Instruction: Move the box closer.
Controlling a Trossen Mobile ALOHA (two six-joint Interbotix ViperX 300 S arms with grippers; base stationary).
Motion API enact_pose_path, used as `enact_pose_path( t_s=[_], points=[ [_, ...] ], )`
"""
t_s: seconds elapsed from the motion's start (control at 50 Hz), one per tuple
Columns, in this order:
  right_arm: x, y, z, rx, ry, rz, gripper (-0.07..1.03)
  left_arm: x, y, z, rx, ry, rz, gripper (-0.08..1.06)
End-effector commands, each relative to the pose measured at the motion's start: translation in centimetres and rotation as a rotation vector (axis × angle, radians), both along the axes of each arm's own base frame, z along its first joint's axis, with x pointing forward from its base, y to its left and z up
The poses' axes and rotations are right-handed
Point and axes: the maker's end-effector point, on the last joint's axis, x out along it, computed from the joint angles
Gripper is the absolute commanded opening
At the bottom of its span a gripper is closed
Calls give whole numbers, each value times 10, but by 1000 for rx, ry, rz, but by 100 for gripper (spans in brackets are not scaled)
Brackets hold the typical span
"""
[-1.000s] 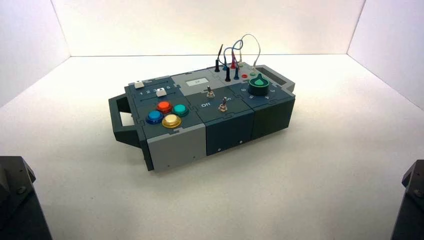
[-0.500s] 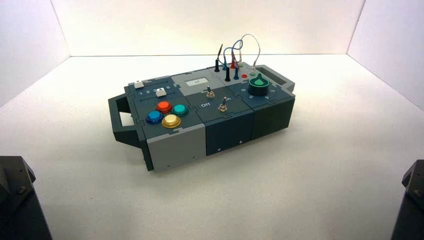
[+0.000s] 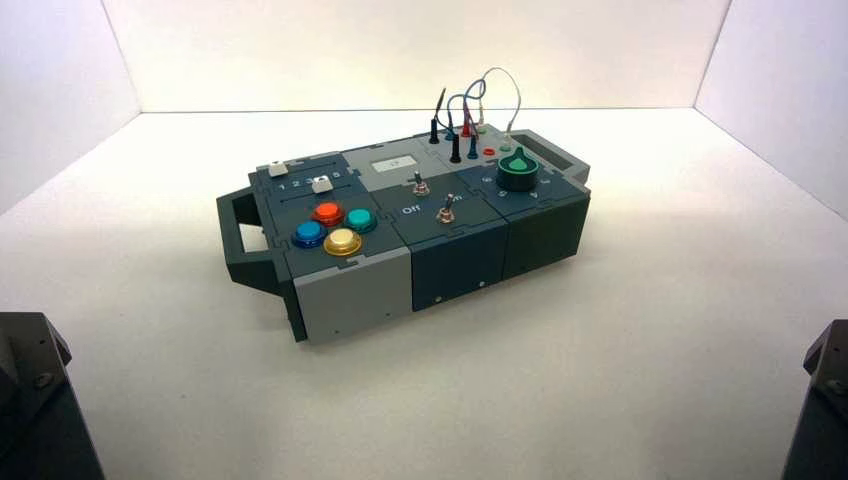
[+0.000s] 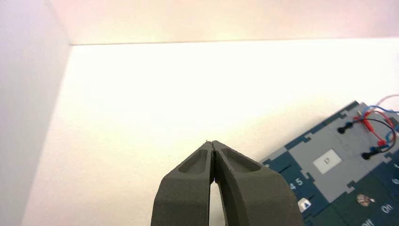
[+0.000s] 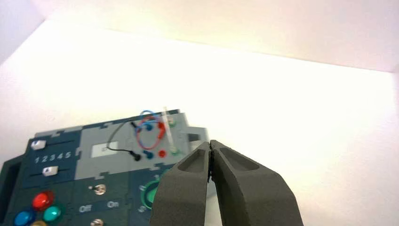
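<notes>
The left gripper [image 4: 214, 146], of dark grey plastic, is held with its fingers pressed together above the white floor beside the large dark blue-grey rectangular panel box [image 3: 400, 225], which is set mid-floor, turned askew and well apart from both arms. "Off", "On" and slider numerals "1 2 3 4 5" are read on it. The right gripper [image 5: 210, 145] is likewise closed on nothing; if one side handle [image 3: 240, 225] alone is pulled, the box could be swung further or its looped wires [image 3: 480, 100] snagged.

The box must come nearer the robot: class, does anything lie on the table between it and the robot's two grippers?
Nothing visible does. Bare white table lies between the box and the robot; left gripper and right gripper are shut, clear of it.
</notes>
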Motion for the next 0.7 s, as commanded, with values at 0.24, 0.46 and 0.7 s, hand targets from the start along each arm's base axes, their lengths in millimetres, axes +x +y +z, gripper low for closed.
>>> enact_pose_path(
  t_s=[0.24,0.46,0.7],
  points=[
    [73,53,-9,-26,89,55,-2,56,-35,-19,14,112,-90,-3],
    [118,87,-24,-67,170,92,-2,88,-43,-46,24,190,-95,-3],
    [154,129,-50,-119,275,140,-2,112,-47,-68,32,240,-96,-3]
  ],
)
